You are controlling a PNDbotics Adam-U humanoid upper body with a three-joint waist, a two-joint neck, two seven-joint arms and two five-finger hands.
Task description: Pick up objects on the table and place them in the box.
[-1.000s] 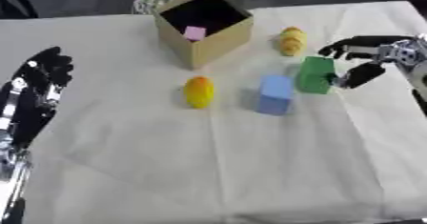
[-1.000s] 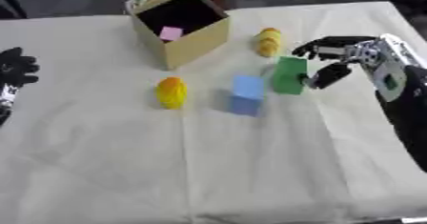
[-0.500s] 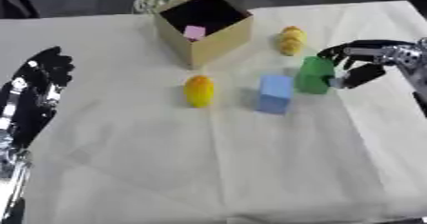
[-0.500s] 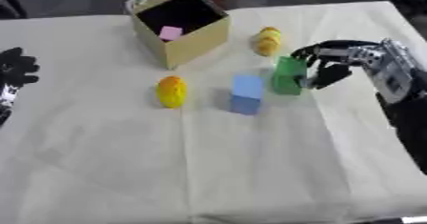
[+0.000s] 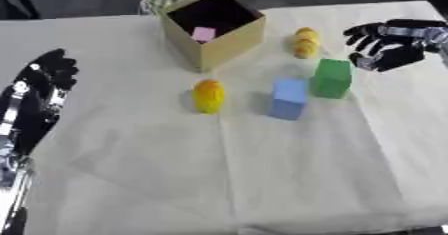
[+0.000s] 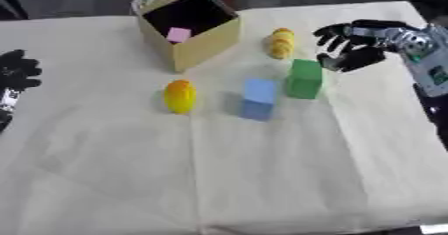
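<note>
green rectangular block (image 5: 332,78) stands upright on the cloth-covered surface (image 5: 289,169), at 4 o'clock from the open cardboard box (image 5: 214,29). right hand (image 6: 354,44) hovers just off the block's 1 o'clock corner, fingers spread, touching nothing. block looks rigid, light, smooth-faced — likely best pinched across opposite flat sides, high up.

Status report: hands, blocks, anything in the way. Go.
Right hand open, beside green block, not touching. Left hand idle, open, at left edge. Blue block close by green block's other side; box holds one pink piece.
</note>
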